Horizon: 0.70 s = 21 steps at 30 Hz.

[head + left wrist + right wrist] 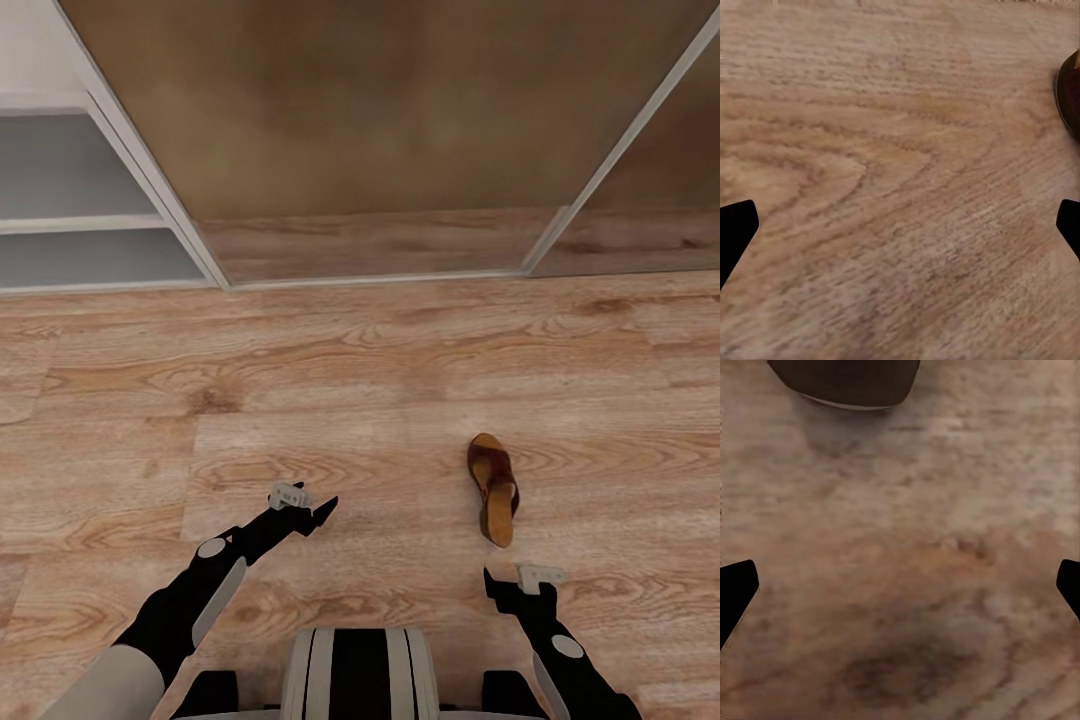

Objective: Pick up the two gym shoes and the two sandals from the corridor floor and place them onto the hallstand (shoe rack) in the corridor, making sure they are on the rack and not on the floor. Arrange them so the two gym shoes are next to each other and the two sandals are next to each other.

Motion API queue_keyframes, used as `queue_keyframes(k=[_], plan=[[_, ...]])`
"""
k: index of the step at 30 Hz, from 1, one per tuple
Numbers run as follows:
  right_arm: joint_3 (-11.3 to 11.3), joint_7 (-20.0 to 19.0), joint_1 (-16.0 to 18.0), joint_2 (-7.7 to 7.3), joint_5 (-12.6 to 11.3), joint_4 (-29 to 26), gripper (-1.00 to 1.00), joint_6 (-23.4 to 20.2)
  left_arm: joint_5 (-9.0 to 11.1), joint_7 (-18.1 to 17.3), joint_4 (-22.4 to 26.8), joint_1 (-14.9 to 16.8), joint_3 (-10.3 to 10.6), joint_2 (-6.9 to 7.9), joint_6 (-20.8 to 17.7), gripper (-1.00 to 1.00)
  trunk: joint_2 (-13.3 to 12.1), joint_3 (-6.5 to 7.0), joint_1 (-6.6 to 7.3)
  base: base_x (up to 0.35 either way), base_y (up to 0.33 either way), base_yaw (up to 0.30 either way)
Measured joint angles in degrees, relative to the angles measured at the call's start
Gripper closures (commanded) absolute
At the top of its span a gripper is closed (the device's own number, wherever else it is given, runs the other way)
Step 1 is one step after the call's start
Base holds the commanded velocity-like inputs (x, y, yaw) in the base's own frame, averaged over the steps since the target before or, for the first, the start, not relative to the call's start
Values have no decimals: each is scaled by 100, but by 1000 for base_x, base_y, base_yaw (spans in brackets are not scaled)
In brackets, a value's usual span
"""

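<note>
Both grippers, left (318, 512) and right (497, 583), spread wide, empty, over floor (360, 400); sandal (493, 487) just beyond right.

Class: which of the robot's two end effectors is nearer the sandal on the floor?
The right end effector, just behind the sandal; the left end effector hangs farther off.

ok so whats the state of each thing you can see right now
sandal: lying on the floor, sole down, apart from both pincers, not on the rack
hallstand: two open shelves in view, nothing on the parts that show
left pincer: open, holding nothing, over bare floor
right pincer: open, holding nothing, just short of the sandal's near end
</note>
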<state>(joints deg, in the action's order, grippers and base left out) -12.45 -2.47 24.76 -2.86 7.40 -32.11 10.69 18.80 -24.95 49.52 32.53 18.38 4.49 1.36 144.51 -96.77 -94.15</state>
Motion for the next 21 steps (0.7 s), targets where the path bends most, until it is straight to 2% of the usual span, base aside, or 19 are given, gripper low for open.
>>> queue_keyframes(k=[6,21], plan=[[1,-2,0,0,0,0,-100,1,3,4,1,4,-9,2,9,-100,0,0,1,168,84,0],[0,-1,0,0,0,0,-100,1,13,-10,0,4,-8,2,-7,-100,0,-1,0,32,21,0]])
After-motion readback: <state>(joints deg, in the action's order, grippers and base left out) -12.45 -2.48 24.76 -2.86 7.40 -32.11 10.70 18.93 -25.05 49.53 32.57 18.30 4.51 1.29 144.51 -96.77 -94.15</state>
